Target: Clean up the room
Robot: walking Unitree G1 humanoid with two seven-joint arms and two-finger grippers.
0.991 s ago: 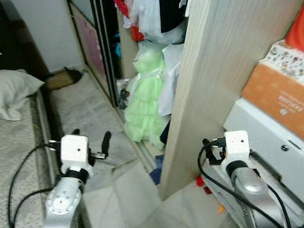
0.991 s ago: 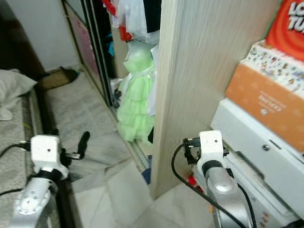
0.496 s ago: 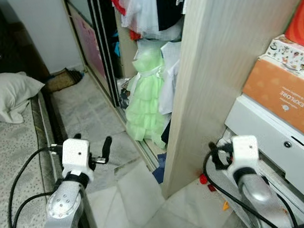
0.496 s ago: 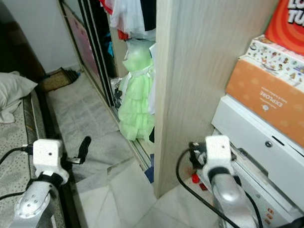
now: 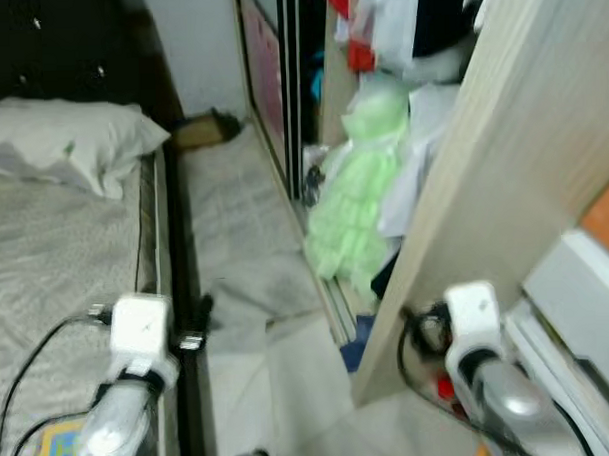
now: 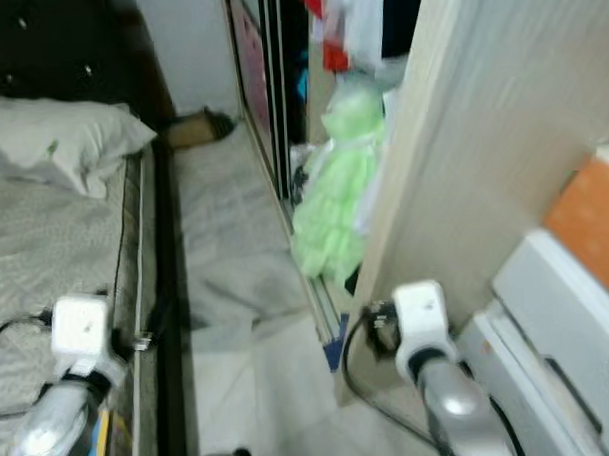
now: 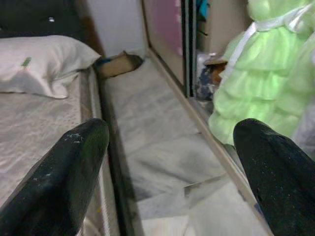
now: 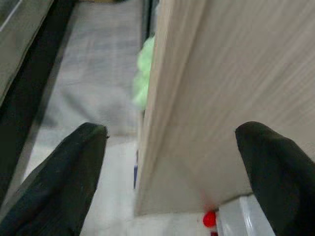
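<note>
A light green ruffled dress [image 5: 359,221] spills out of the open wardrobe onto the floor; it shows again as the green dress [image 7: 246,93] in the left wrist view. Grey-veined tiles make up the pale floor beside the bed. My left gripper [image 7: 167,147] is open, held low over the bed's edge and pointing along the aisle, with nothing between its fingers. My right gripper [image 8: 172,142] is open too, close in front of the wardrobe's wooden side panel [image 5: 483,182]. A small red thing [image 8: 210,219] lies at the panel's foot.
A bed [image 5: 55,257] with a white pillow [image 5: 72,146] takes up the left side. A brown item [image 5: 201,127] lies at the aisle's far end by the wall. Hanging clothes [image 5: 397,25] crowd the wardrobe. A white unit [image 6: 578,318] stands at the right.
The whole picture has swung to the left, so the bed and pillow now take more room and the boxes on the right have slid out. Both arms have shifted and turned.
</note>
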